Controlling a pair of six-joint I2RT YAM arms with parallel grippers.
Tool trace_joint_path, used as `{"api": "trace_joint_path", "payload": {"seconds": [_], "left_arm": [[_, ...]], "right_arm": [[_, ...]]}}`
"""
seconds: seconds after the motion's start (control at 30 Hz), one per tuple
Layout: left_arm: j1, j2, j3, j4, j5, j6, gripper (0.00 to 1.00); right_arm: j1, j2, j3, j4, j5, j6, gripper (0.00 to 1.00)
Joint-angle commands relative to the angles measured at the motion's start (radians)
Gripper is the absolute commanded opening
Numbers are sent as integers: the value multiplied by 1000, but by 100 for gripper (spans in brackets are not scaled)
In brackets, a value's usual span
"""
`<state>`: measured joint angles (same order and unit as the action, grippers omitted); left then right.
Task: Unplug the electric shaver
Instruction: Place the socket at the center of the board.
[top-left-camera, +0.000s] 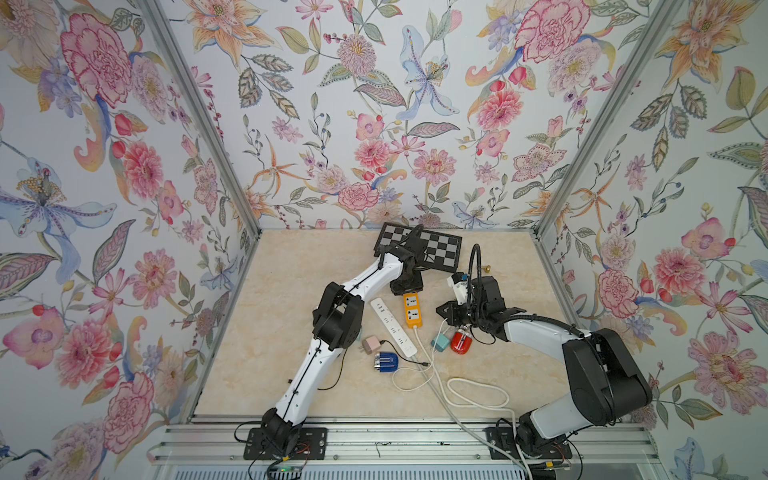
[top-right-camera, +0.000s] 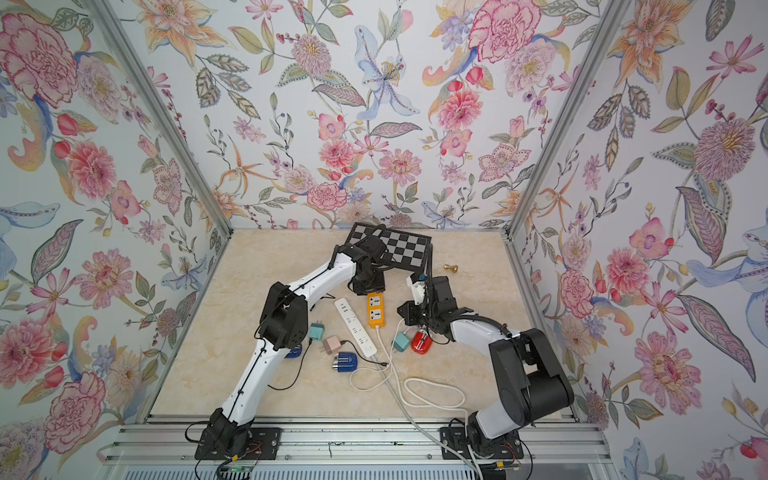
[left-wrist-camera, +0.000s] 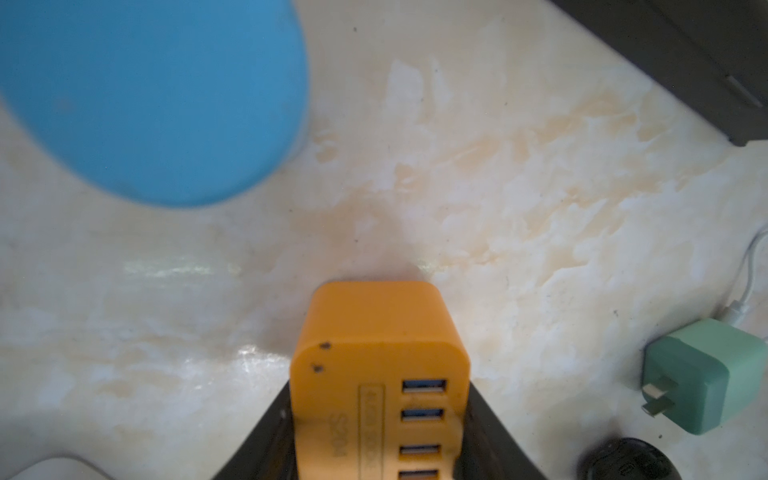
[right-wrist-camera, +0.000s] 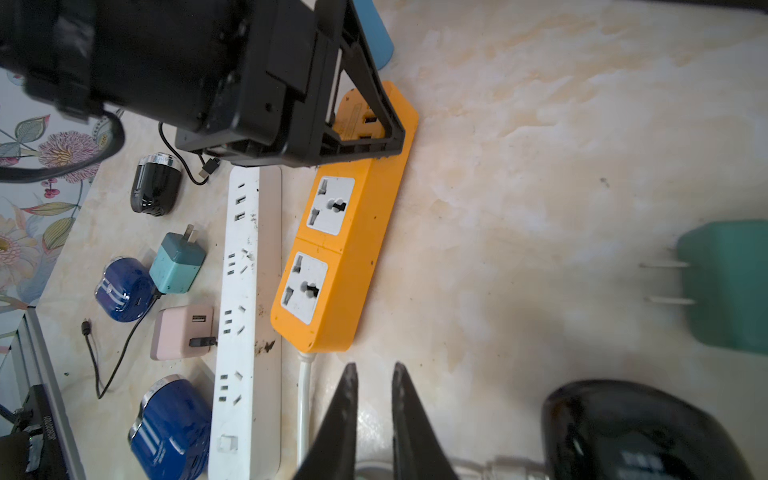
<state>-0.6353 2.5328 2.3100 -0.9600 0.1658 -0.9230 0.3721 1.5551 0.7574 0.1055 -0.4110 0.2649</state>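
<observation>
The left tool is clamped on the USB end of the orange power strip. Only the left wrist view shows these ports from close. The right tool hovers near the cable end of this strip, its fingers a little apart with a white cable between them.

The red shaver lies on the table, on the right arm's side of the strip's cable end, just beside a teal charger. The right wrist view shows another teal charger's pins bare and both sockets of the orange strip empty. It also shows a black shaver, which the left arm hides in both top views.

There are two strips, the orange one and a white power strip. There are five shavers: red, black, a second black one, a blue shaver and a second blue shaver. There are four chargers: three teal ones and a pink charger.
</observation>
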Motion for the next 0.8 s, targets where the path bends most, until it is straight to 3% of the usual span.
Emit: {"api": "trace_joint_path", "payload": {"seconds": [0.0,0.07,0.13,0.23,0.4,0.47,0.6,0.77], "left_arm": [[8,-31,-20,-32,-102,47,40],[8,-41,-21,-18,-109,53,41],[8,-54,-21,-2,-118,64,42],[6,-76,-28,21,-133,95,47],[-3,-133,-75,55,-185,163,71],[-10,-178,-130,92,-225,193,81],[-14,-279,-264,188,-279,231,98],[-14,-355,-334,252,-333,289,99]], "right_arm": [[-2,65,72,-21,9,-36,11],[-3,97,109,-45,38,-50,15],[1,104,151,-84,61,-75,34],[10,97,199,-158,126,-117,52],[17,57,221,-261,170,-153,78],[22,21,208,-273,210,-150,100],[22,-29,206,-299,261,-157,100],[20,-42,248,-346,311,-189,100]]}}
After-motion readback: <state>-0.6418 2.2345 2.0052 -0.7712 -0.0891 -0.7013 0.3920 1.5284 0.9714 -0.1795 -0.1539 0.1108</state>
